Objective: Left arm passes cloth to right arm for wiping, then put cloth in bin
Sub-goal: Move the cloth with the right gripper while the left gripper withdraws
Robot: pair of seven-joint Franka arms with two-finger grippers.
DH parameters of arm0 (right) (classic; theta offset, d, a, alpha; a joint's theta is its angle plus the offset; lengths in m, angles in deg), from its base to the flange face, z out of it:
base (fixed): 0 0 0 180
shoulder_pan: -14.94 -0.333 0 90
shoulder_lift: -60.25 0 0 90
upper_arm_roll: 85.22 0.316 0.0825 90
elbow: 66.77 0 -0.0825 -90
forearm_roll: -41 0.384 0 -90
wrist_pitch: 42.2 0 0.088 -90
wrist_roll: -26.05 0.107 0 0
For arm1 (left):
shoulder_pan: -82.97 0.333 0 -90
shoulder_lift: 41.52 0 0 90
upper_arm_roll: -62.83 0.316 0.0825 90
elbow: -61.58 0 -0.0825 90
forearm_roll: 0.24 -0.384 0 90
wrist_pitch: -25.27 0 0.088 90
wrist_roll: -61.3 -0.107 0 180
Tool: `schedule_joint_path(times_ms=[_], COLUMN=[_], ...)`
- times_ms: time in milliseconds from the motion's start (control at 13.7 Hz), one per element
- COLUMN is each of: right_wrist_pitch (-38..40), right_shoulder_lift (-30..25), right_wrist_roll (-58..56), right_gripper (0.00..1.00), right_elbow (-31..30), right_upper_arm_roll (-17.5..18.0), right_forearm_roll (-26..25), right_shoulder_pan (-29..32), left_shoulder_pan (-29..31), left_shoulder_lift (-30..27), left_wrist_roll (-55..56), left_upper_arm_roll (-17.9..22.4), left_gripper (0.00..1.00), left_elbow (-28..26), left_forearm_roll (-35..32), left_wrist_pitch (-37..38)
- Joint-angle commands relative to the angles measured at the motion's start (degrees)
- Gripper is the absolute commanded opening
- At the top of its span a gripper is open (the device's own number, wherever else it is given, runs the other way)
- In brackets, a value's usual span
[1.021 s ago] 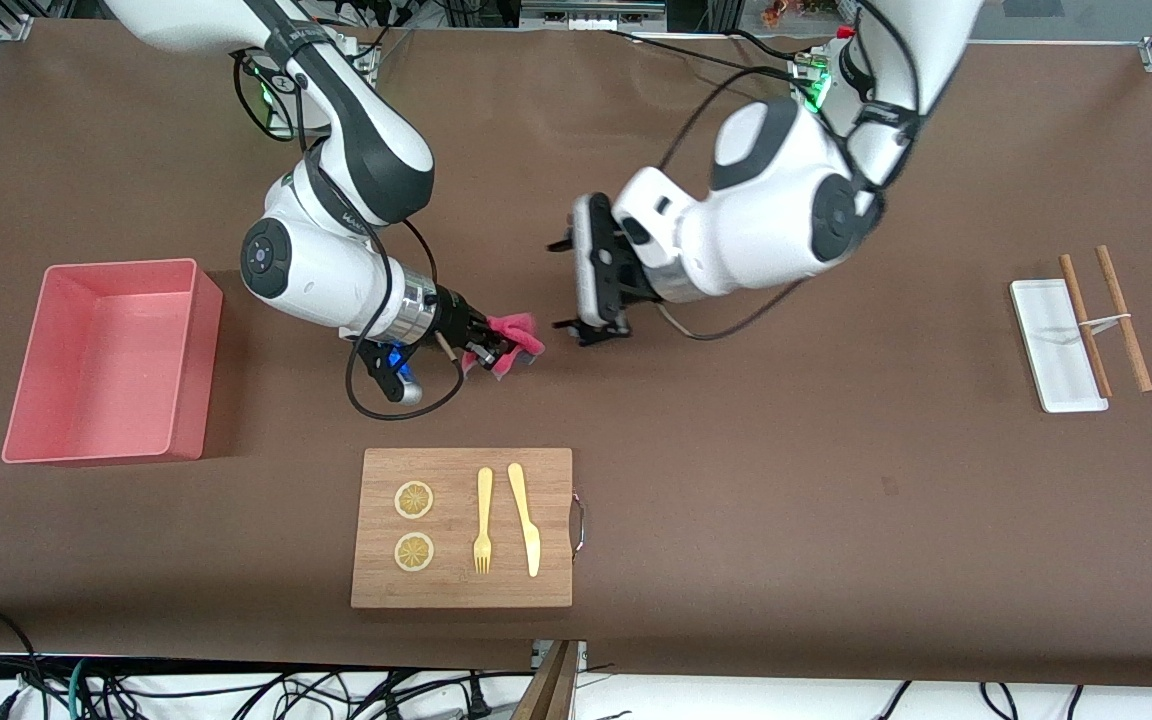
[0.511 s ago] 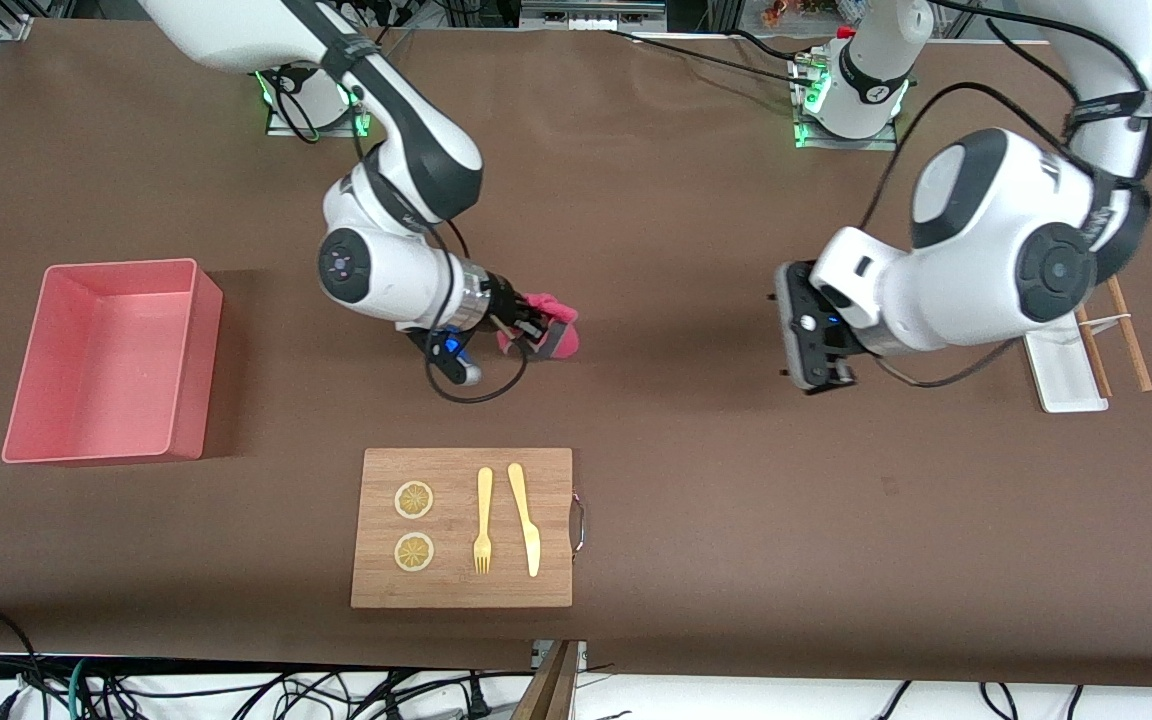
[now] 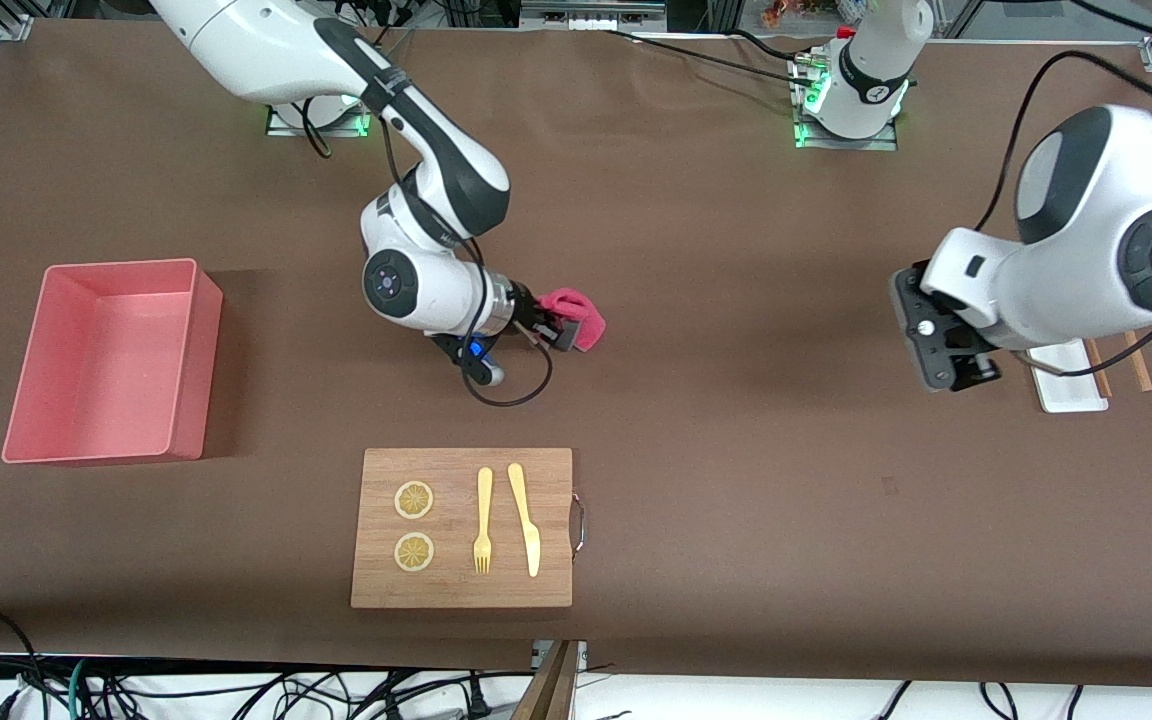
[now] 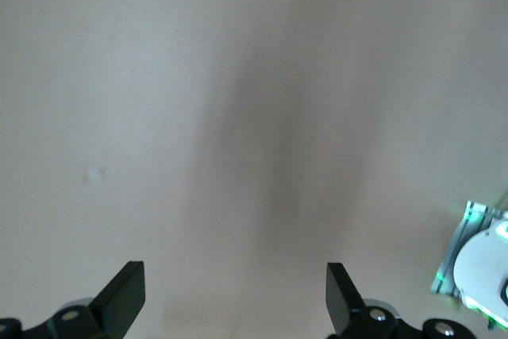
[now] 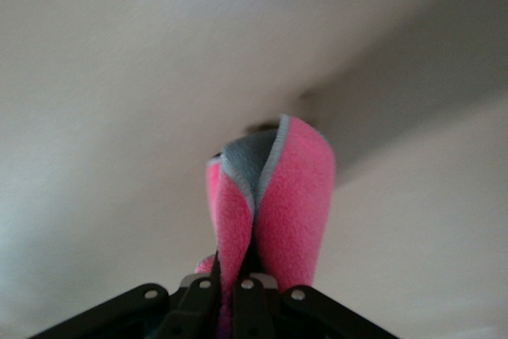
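The crimson-pink cloth is pinched in my right gripper, low over the brown table near its middle, farther from the front camera than the cutting board. In the right wrist view the cloth is folded, its grey underside showing, with the right gripper shut on it. My left gripper is open and empty over the table beside the white tray; in the left wrist view the left gripper has its jaws wide apart over bare table. The salmon-pink bin stands empty at the right arm's end.
A wooden cutting board with two lemon slices, a yellow fork and a yellow knife lies near the front edge. A white tray and two wooden sticks lie at the left arm's end, partly hidden by the left arm.
The left gripper has drawn far away from the cloth toward the white tray. The right gripper, holding the cloth, has moved toward the left arm's end of the table.
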Motion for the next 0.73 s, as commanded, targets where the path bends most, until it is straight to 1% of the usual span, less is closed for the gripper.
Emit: schedule_joint_path(times_ms=[0,73,146,219,292,365,438,511,657], right_wrist_pitch=[6.9,9.6,11.4,12.8,14.2,15.7,17.8,19.8,21.9], right_shoulder_lift=[-1.4,-1.9,-2.0,-2.0,-2.4,-2.8,-3.5,-4.3,-5.3], right_wrist_roll=[-7.0,-9.7,-12.8,-17.0,-20.6,-24.2,-28.0,-31.9,-39.3], right_gripper=[0.0,0.0,0.0,0.0,0.0,0.0,0.0,0.0,0.0], right_elbow=[-1.1,-1.3,-1.7,-1.9,-2.1,-2.1,-2.1,-2.0,-1.9], right_upper_arm_roll=[-2.9,-4.9,-7.1,-9.5,-11.9,-13.9,-15.6,-17.3,-20.3], right_forearm_roll=[-2.0,-3.8,-5.3,-6.3,-6.5,-6.5,-6.9,-7.8,-10.7], right_shoulder_pan=[2.8,3.5,4.0,4.2,4.3,4.5,5.2,6.0,6.8], left_shoulder_pan=[0.8,0.6,-1.4,-5.8,-7.8,-8.1,-8.2,-8.3,-8.6], left_shoulder_lift=[-3.5,-4.0,-5.5,-6.6,-7.3,-9.0,-11.2,-13.9,-17.0], left_wrist_roll=[0.1,0.0,0.7,2.9,4.9,8.2,14.5,23.6,40.4], left_upper_arm_roll=[1.4,2.9,6.5,10.6,12.7,13.3,13.7,13.9,13.9], left_gripper=[1.0,1.0,1.0,1.0,1.0,1.0,1.0,1.0,1.0], left_elbow=[-1.6,-1.7,-2.3,-3.2,-3.4,-4.5,-5.9,-8.2,-11.4], left_forearm_roll=[-1.1,-0.8,-0.8,-0.8,-1.2,-0.8,-1.2,-1.1,-0.8], left_wrist_pitch=[-0.5,-3.6,-6.4,-9.1,-9.7,-9.7,-9.7,-9.7,-9.7])
